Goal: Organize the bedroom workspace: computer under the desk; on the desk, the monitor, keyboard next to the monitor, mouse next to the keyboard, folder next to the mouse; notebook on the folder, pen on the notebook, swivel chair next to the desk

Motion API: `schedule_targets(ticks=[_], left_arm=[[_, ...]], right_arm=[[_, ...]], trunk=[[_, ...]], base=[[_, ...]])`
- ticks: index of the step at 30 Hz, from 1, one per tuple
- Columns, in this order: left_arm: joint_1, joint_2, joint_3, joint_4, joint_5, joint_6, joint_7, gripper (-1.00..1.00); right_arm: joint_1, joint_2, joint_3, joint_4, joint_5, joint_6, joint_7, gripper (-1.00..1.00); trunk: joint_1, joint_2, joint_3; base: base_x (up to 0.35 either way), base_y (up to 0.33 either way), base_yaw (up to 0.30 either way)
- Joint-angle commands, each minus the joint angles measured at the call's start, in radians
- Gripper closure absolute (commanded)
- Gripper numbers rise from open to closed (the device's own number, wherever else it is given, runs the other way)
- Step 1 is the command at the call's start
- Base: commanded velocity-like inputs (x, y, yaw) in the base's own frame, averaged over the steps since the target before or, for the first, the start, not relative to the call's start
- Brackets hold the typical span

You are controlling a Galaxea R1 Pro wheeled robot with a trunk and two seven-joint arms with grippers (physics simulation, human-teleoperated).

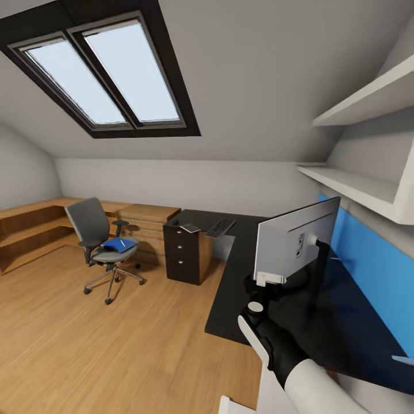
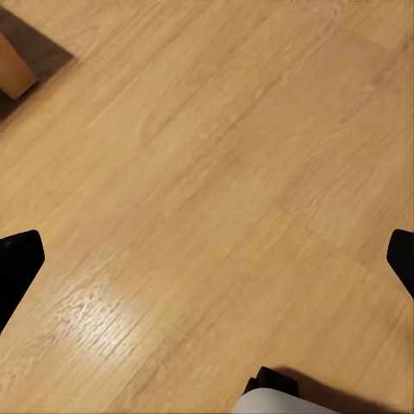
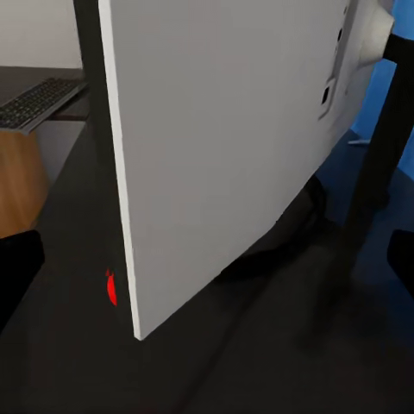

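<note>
Your right pincer (image 1: pixel 265 280) is up at the lower corner of the big flat monitor with its pale grey back (image 1: pixel 294 240), but it is spread wide open and does not have that corner in its grip; in the right wrist view its two dark fingertips sit wide at the sides of the picture. Your left pincer (image 2: pixel 207 263) hangs spread open over the light wood floor (image 2: pixel 198 172), holding nothing. The monitor stands on the long black desk top (image 1: pixel 236 293), near the blue wall panel (image 1: pixel 374 270), on its thin black stem (image 3: pixel 375 164). It is a big, stiff, thin panel; it is probably heavy for one pincer and tippy on that stem, and the screen side could crack, so I would hold it by the stem or the low edge and move slowly. Farther along the desk, near its far corner above the black drawer unit (image 1: pixel 184 253), lies the slim dark keyboard (image 1: pixel 221 227). Out on the floor stands the grey padded swivel chair (image 1: pixel 100 241) with the bright blue flat folder (image 1: pixel 119 245) on its seat; that one should be light and a bit slippery. There are small marks on the monitor's back, but they are too small to read.
</note>
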Motion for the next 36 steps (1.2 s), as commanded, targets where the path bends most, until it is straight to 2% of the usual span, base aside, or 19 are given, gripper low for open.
schedule_targets(ticks=[1, 7, 17, 25, 36], left_arm=[[0.001, 0.000, -0.008, -0.003, 0.007, -0.001, 0.003, -1.00], [0.001, 0.000, -0.008, -0.003, 0.007, 0.000, 0.002, -1.00], [0.001, 0.000, -0.009, -0.003, 0.007, -0.001, 0.002, -1.00], [0.001, 0.000, -0.010, -0.003, 0.007, 0.000, 0.001, -1.00], [0.001, 0.000, -0.009, -0.003, 0.007, -0.001, 0.001, -1.00]], right_arm=[[-0.001, -0.001, 0.004, -0.001, -0.003, 0.008, -0.007, -1.00], [-0.001, -0.006, 0.004, 0.001, -0.003, 0.008, -0.006, -1.00], [-0.001, -0.020, 0.003, 0.001, -0.003, 0.006, -0.006, -1.00], [-0.001, -0.040, -0.002, 0.001, -0.004, -0.010, -0.012, -1.00], [-0.001, -0.043, -0.034, 0.003, -0.005, -0.014, -0.035, -1.00]], trunk=[[0.001, -0.001, -0.001], [0.001, -0.001, -0.001], [0.001, -0.001, -0.001], [0.001, -0.001, -0.001], [0.001, -0.001, -0.001]], base=[[0.201, 0.110, 0.000], [0.196, 0.110, 0.000], [0.054, 0.022, 0.000], [0.085, 0.002, 0.000], [0.014, 0.000, 0.000]])
